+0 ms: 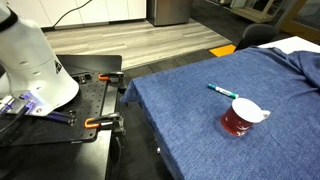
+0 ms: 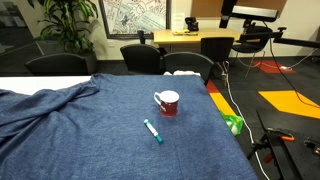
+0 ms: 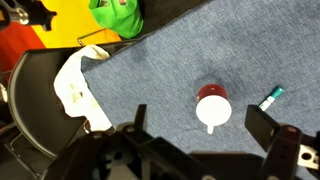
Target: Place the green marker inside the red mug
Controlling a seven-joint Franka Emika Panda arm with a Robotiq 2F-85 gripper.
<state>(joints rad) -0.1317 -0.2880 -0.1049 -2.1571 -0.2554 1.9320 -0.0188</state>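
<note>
Blue denim-like cloth [image 1: 190,125] covers the work table in both exterior views, rumpled along one edge; black office chairs [image 2: 140,58] stand beyond it

Item 1: the small, glossy dark red mug [image 2: 167,102] stands upright on the cloth, mouth up. Its inside and its handle are white. In the wrist view the handle points toward the bottom of the picture.

Item 2: the thin, short white and teal-green marker [image 2: 153,131] lies flat on the cloth, near the mug but clear of it. No contact between the two. One end is darker than the body. It is whole and unobstructed in both exterior views.

Item 3: the black two-fingered gripper [image 3: 197,128] shows in the wrist view and the second exterior view. Its jaws stand wide apart and grasp nothing. It hangs above the cloth, and the mug appears in the gap between the fingers [image 3: 137,120], with the marker off toward one side.

Item 4: the white robot base [image 1: 30,60] sits on a black stand beside the table, orange clamps [image 1: 100,123] fixed at the stand's edge.

Item 5: a bright green object [image 3: 115,15] lies off the table near an orange floor patch; it is a bag
</note>
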